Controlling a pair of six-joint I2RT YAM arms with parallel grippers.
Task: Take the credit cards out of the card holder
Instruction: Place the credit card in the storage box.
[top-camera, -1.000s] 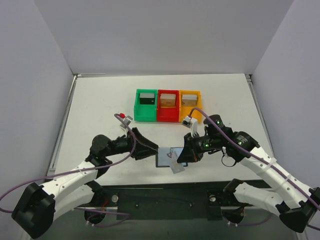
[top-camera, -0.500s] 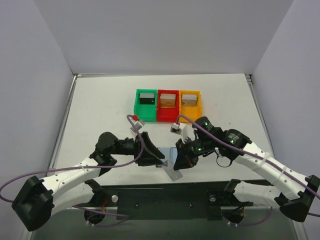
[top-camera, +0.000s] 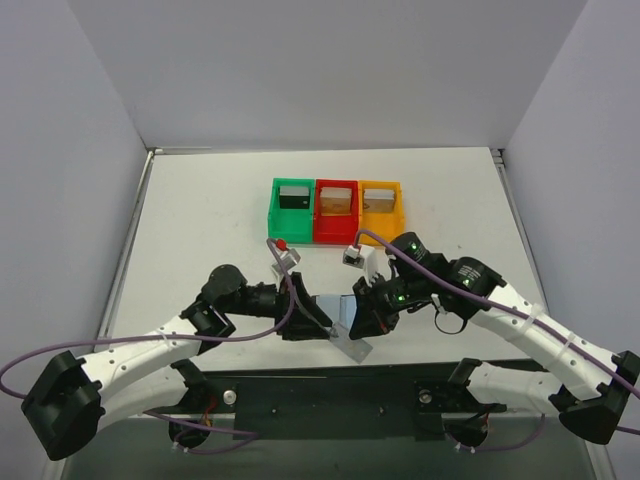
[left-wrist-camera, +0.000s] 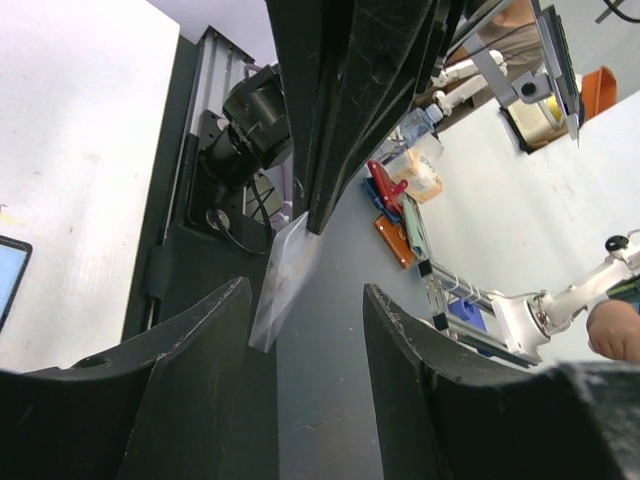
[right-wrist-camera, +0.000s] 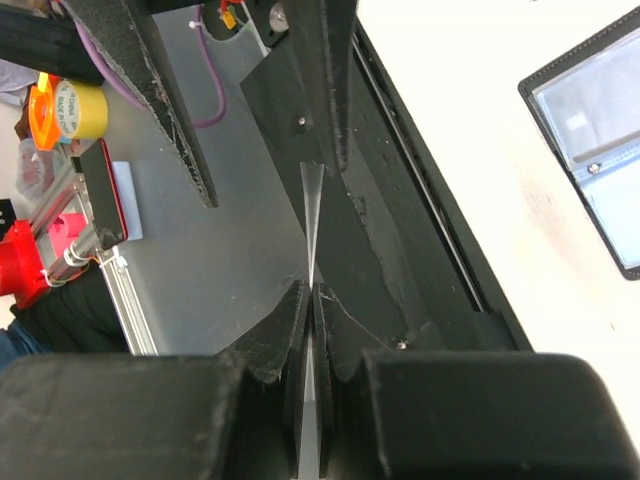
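Black flat folding card holder (right-wrist-camera: 600, 130) lies open by white table's (top-camera: 200, 220) near edge, centre. My right gripper (right-wrist-camera: 308, 295) clamps thin pale card (right-wrist-camera: 311, 220) edge-on; my left gripper (left-wrist-camera: 305, 290) gapes around it, arms angled inward.

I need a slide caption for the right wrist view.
Right pincer shut on a card held edge-on, far end inside the open left pincer; card holder lies open on the table.

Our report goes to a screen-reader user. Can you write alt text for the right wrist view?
The right gripper's black fingers pinch a thin, pale translucent card seen edge-on, its far end close to the left gripper's open black fingers. Upper right, a black folding card holder lies open on the white table.
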